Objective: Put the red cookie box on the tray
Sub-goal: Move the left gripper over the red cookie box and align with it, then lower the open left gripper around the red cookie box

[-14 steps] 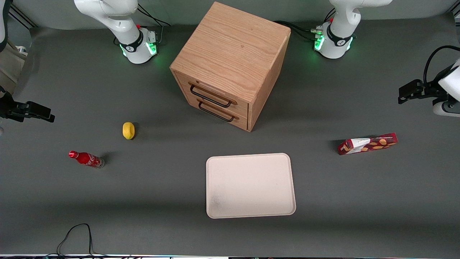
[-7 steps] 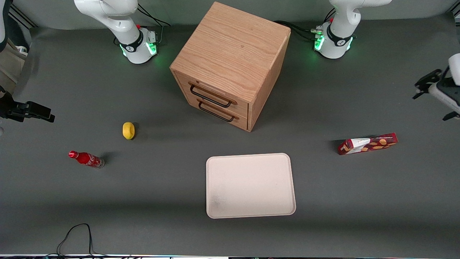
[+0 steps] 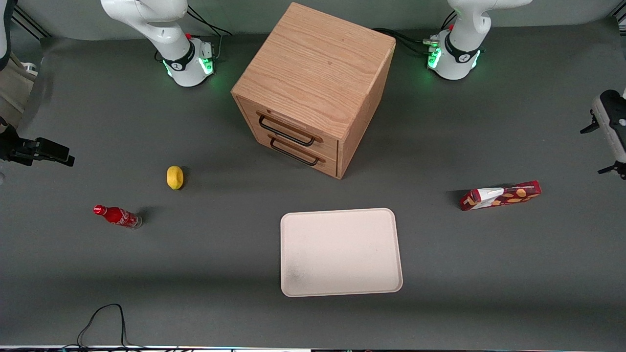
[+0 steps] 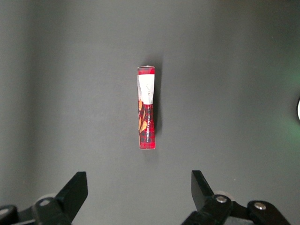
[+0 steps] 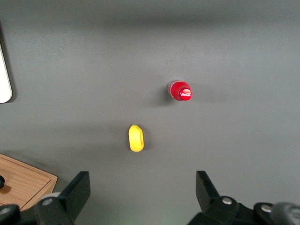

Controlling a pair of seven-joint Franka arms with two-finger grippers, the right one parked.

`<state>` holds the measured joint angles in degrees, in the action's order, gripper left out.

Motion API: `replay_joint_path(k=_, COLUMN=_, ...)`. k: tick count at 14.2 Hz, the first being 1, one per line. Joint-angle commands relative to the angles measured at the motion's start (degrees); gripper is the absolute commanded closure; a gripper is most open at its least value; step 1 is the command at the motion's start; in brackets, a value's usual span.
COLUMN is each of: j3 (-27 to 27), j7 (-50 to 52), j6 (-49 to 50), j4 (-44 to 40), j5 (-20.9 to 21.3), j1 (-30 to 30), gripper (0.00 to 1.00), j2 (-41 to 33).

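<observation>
The red cookie box (image 3: 500, 195) lies flat on the grey table toward the working arm's end, its white patch at the end nearer the tray. The cream-white tray (image 3: 341, 252) lies flat and bare near the table's middle, nearer the front camera than the drawer cabinet. My left gripper (image 3: 604, 146) hangs high above the table, a little farther from the front camera than the box and sideways of it. In the left wrist view the gripper (image 4: 139, 186) is open and empty, and the box (image 4: 146, 112) lies on the table below it, well apart from the fingers.
A wooden two-drawer cabinet (image 3: 315, 88) stands at the table's middle, both drawers shut. A yellow lemon (image 3: 174, 177) and a small red cola bottle (image 3: 117, 216) lie toward the parked arm's end. A black cable (image 3: 102, 320) loops at the near edge.
My left gripper still points down at the table and has shifted toward the table's end. The box and the tray have not moved.
</observation>
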<state>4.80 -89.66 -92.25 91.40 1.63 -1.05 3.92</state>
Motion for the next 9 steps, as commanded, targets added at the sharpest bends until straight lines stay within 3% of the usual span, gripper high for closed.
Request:
replay_joint_path(k=1, j3=0.0, j7=-3.2, j6=-1.5, j4=3.2, j5=-0.2, j1=0.2, gripper=0.02, j2=0.7)
replay_joint_path(k=9, j3=0.1, j7=-2.1, j6=-23.1, j4=23.0, j5=-0.8, j1=-0.6, gripper=0.05, j2=4.0)
